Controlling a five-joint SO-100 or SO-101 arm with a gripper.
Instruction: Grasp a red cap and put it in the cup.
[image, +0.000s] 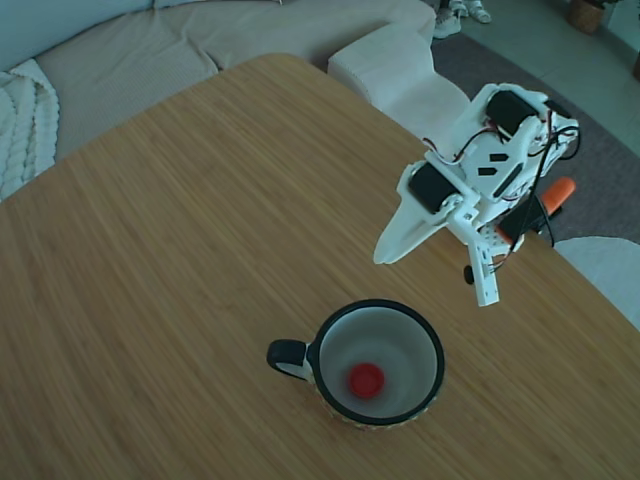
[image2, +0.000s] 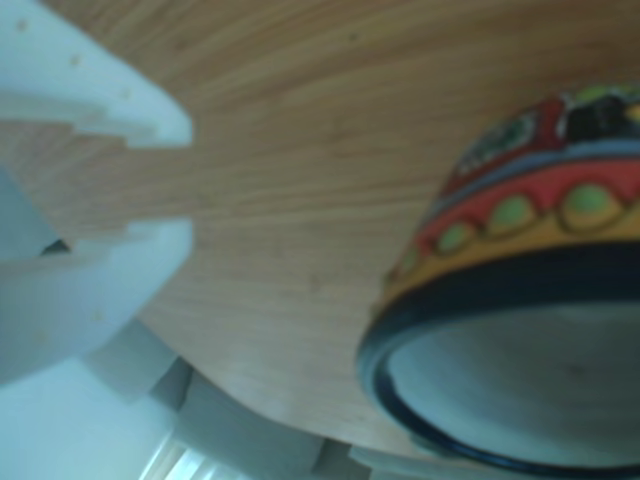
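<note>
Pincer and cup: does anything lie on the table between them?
No. In the fixed view only bare wood lies between the pincer and the cup; the red cap sits inside the cup.

A round-edged wooden desk (image: 200, 230) is filling most of the fixed view, its grain running diagonally. Behind it a beige sofa (image: 150, 50) is sitting along the top edge, a knitted white blanket (image: 20, 120) lying at its left. A grey rug (image: 600, 140) is showing at right.
</note>
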